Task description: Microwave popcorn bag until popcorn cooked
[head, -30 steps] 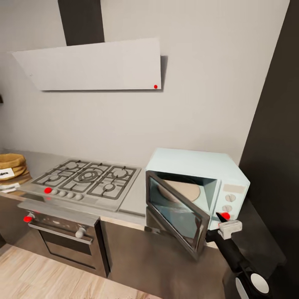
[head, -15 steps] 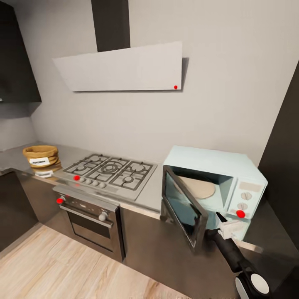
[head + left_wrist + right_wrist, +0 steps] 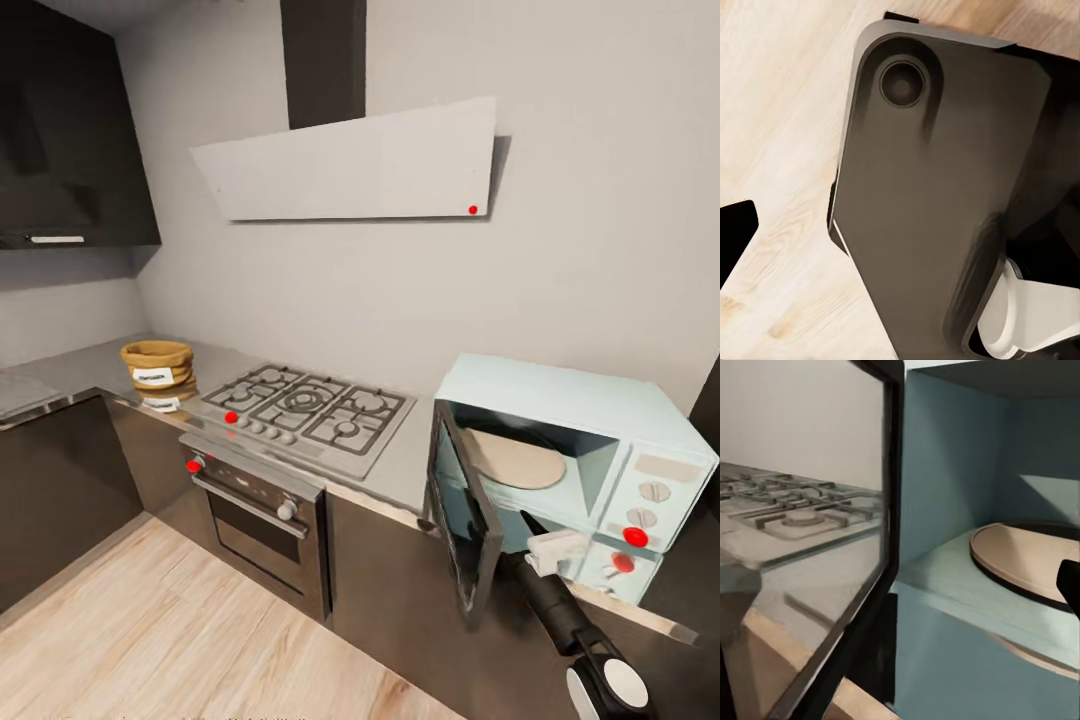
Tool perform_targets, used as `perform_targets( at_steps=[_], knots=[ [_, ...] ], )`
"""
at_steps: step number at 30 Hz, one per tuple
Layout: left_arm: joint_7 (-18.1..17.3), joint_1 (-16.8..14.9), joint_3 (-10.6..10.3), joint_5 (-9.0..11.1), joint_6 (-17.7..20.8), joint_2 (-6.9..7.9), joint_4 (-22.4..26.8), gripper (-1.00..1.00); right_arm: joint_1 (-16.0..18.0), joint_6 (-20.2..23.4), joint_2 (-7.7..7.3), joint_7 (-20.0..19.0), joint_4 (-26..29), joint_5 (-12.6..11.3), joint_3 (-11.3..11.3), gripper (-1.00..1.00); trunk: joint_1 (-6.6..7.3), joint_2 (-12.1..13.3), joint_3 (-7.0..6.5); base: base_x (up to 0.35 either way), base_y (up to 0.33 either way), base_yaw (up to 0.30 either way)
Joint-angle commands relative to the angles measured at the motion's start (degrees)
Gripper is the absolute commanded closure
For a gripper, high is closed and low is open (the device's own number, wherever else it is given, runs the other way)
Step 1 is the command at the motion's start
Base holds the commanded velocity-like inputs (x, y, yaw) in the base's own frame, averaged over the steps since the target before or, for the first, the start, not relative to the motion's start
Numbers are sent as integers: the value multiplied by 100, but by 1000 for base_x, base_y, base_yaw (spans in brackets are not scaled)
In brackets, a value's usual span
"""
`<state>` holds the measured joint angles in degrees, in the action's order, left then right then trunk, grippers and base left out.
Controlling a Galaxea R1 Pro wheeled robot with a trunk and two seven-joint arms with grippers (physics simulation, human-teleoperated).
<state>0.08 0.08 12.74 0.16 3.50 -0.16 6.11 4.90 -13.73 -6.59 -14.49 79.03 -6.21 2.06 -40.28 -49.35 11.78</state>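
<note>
Tan popcorn bag [image 3: 157, 363] is seen upright on the grey worktop [image 3: 95, 362] near the corner, just beside the gas hob [image 3: 305, 412], well apart from the microwave [image 3: 570, 455]. Microwave door [image 3: 463, 520] is swung open; the turntable plate [image 3: 512, 460] is exposed inside. Right end effector [image 3: 540, 538] is held at the door's lower edge, in front of the cavity; its grip state cannot be told. Wooden floor [image 3: 780, 112] is seen in the left wrist view.

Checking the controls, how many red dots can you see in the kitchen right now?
4: hood corner, hob front, oven panel, and one on the microwave panel. More may be hidden.
</note>
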Motion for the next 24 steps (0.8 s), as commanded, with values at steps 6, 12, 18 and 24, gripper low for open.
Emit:
perform_targets(
  at_steps=[6, 12, 18, 24],
  knots=[
    [1, -1, 15, 2, 37, -2, 15, -100, 2, -7, 0, -54, -2, -53, 4, -100, -1, -5, 7, 0, 0, 254],
    [1, -2, 14, 2, 37, -2, 16, -100, 2, -7, 0, -50, -2, -52, 3, -100, -1, -5, 7, 0, 0, 254],
    [1, 0, 11, 2, 37, -2, 18, -100, 2, -7, 0, -53, -1, -53, 5, -100, -1, -5, 7, 0, 0, 254],
    [1, 1, 10, 2, 37, -2, 16, -100, 2, 1, 0, -51, -2, -48, 3, -100, -1, -5, 7, 0, 0, 168]
  ],
)
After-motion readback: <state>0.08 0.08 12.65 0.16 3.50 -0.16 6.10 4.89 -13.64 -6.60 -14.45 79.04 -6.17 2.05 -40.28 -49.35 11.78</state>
